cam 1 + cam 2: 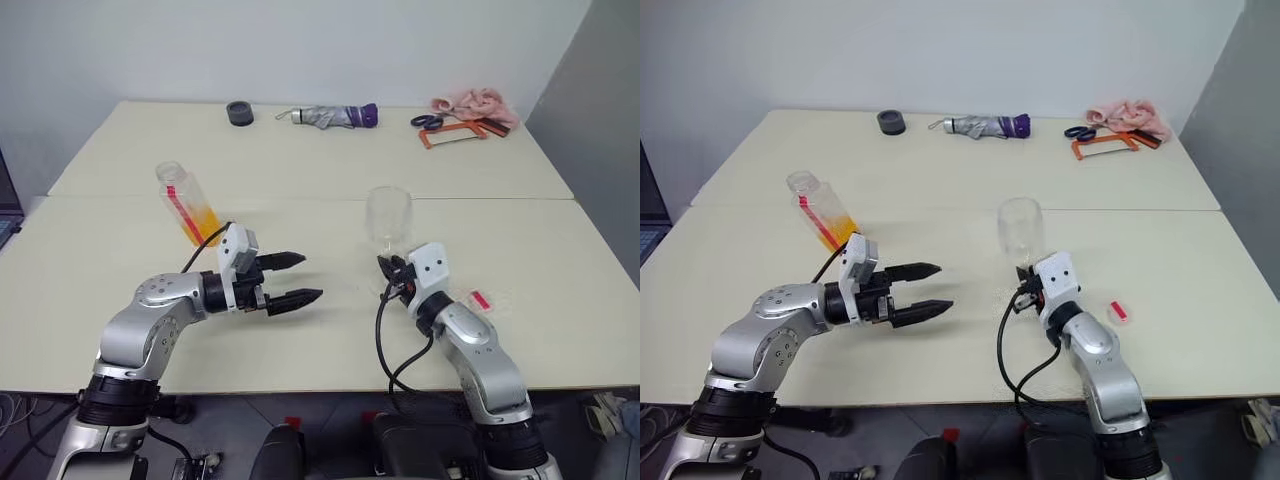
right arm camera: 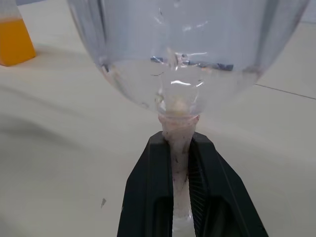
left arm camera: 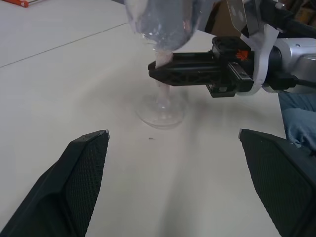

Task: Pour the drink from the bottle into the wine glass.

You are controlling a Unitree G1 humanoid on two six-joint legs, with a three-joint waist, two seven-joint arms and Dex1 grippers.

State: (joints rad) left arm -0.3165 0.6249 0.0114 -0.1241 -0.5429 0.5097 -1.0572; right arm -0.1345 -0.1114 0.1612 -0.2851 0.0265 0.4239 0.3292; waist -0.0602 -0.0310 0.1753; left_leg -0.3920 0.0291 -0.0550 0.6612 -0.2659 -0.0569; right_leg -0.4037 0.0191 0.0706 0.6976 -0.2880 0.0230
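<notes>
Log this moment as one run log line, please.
left hand: open, free | right hand: shut on wine glass stem | bottle: on table, uncapped | glass: empty

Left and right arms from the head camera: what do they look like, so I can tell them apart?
Both match: rounded silver-grey arm segments, black joint rings, a white boxy wrist housing, and a loose black cable looping to each wrist. The left pincer has two black tapered fingers; the right pincer is black too.

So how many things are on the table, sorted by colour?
Clear: 2, the stemmed wine glass and the plastic bottle with orange drink
Black: 1, round tape roll
Grey and purple: 1, folded umbrella
Pink: 1, crumpled cloth
Blue: 1, scissors
Orange: 1, flat frame
Red: 1, small cap
Total: 8
</notes>
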